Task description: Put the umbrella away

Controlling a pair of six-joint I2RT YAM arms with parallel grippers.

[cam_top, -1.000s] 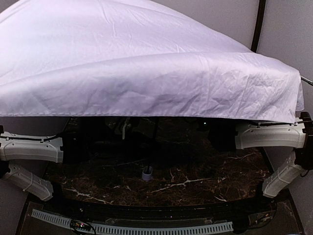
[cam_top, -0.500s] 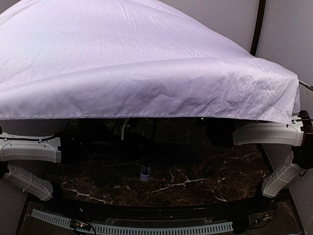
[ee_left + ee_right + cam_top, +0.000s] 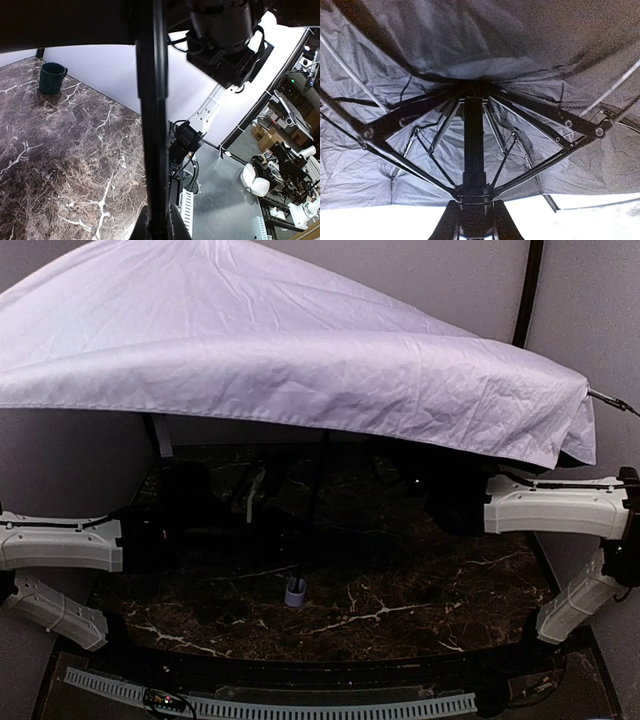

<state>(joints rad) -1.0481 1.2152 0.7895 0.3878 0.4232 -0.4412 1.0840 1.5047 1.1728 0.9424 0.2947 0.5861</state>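
Lifted and tilted back since 1 second ago, showing more table (image 3: 420, 610) beneath the open umbrella (image 3: 300, 360). Clamped on its shaft (image 3: 152, 125) with the left gripper (image 3: 156, 220); pinched onto the slider (image 3: 472, 192) under the ribs (image 3: 545, 117) with the right gripper (image 3: 473, 206). Looks ready for collapsing.

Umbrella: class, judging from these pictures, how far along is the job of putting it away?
Done: nothing folded; the umbrella is spread open, its handle down on the table. In hand: the left gripper is shut on the shaft; the right gripper sits at the runner under the ribs, grip unclear. Left: slide the runner down, collapse and stow it.
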